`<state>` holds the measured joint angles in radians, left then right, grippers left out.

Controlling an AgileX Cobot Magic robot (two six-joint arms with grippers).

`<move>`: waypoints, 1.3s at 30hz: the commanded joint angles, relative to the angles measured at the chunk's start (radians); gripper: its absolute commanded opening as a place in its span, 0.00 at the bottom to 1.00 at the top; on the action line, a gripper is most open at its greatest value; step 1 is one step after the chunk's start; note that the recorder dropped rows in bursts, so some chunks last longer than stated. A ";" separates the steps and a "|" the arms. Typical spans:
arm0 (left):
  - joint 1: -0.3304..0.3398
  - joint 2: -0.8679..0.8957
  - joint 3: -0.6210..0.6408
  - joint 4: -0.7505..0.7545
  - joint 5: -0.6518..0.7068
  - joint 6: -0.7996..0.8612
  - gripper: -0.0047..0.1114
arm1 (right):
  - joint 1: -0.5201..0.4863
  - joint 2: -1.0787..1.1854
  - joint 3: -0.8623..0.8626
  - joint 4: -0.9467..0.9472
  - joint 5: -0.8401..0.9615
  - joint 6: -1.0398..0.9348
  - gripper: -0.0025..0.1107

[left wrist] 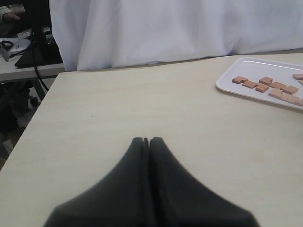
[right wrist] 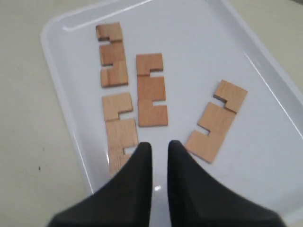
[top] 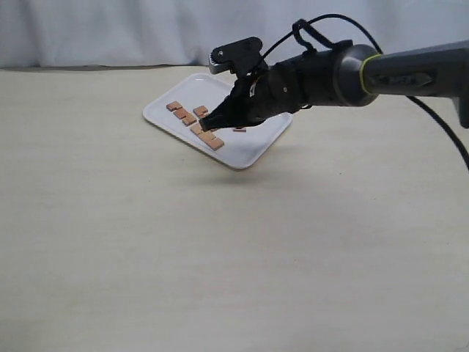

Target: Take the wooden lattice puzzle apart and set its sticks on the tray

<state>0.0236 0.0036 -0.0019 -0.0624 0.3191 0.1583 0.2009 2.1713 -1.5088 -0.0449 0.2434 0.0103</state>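
Across a pale, matte cream table backed by a pleated white curtain, we see the black right arm, ringed with a yellow-green band, reaching in from 3 o'clock in the exterior view. A looping black cable trails over it. The arm covers the tray's 3 o'clock side from that camera.

The tray is smooth white plastic, rectangular with rounded corners and a low raised rim. It sits turned at an angle toward 12 o'clock of the table's middle, its far corner near the table's back edge.

The right gripper hangs over the tray with its tapered black fingers a narrow slit apart and nothing between them.

The left gripper hovers over bare tabletop, well apart from the tray, with its fingers pressed together on nothing.

On the tray we count four sticks in the right wrist view. They are flat reddish-brown wood with a fine grain and square notches, lying separate. Two lie end to end, a third is just beside them, and a fourth lies apart at a slant. One fingertip hides the end of one stick.

Broad tabletop lies open toward 6 and 9 o'clock. The left wrist view shows the table's side edge and a cluttered desk beyond it.
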 commanded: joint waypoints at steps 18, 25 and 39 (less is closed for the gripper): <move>0.000 -0.004 0.002 0.002 -0.010 0.001 0.04 | -0.247 -0.200 0.035 0.016 0.785 -0.125 0.06; 0.000 -0.004 0.002 0.002 -0.010 0.001 0.04 | -0.378 -0.459 0.256 0.035 0.642 -0.073 0.06; 0.000 -0.004 0.002 0.001 -0.010 0.001 0.04 | -0.374 -1.024 0.707 0.067 0.114 -0.075 0.06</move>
<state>0.0236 0.0036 -0.0019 -0.0624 0.3191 0.1583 -0.1729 1.2218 -0.8675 0.0124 0.4581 -0.0674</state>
